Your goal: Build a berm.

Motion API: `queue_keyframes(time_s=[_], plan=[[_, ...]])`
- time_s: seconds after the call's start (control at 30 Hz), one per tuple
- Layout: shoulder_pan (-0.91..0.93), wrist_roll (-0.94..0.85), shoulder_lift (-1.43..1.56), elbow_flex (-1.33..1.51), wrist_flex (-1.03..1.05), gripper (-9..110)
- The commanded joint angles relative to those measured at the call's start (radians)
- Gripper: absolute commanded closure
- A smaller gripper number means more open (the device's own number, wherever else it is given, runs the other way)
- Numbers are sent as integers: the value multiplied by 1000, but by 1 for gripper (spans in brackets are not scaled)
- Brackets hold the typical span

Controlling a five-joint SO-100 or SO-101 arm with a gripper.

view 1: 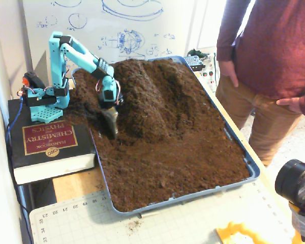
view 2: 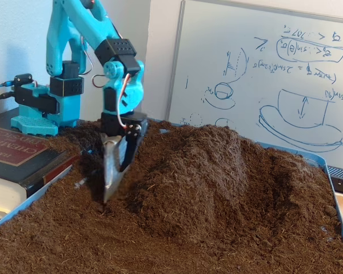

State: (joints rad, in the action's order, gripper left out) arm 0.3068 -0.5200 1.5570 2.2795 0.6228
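Observation:
The berm (view 1: 152, 96) is a long ridge of dark brown crumbly soil running down the middle of the blue tray (view 1: 250, 172), higher than the flat soil around it. In the low fixed view the berm (view 2: 206, 165) rises right of the arm. My gripper (view 1: 112, 129) carries a flat metal blade and points down at the berm's left foot. Its tip (view 2: 110, 191) is pushed into the soil against the slope. The black jaw lies close against the blade, with nothing held between them.
The turquoise arm base (view 1: 40, 99) stands on a thick black book (view 1: 48, 142) left of the tray. A person (view 1: 269, 61) stands at the right. A camera (view 1: 295, 183) and a cutting mat (view 1: 168, 223) are in front; a whiteboard (view 2: 274, 74) is behind.

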Motion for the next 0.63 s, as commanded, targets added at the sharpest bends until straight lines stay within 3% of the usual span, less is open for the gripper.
queue_keyframes(time_s=[0.0,0.3,0.6], plan=[[-11,8,83,-107,-11,101],[-11,8,74,-163,-11,101],[-11,9,-186,-373,-11,101]])
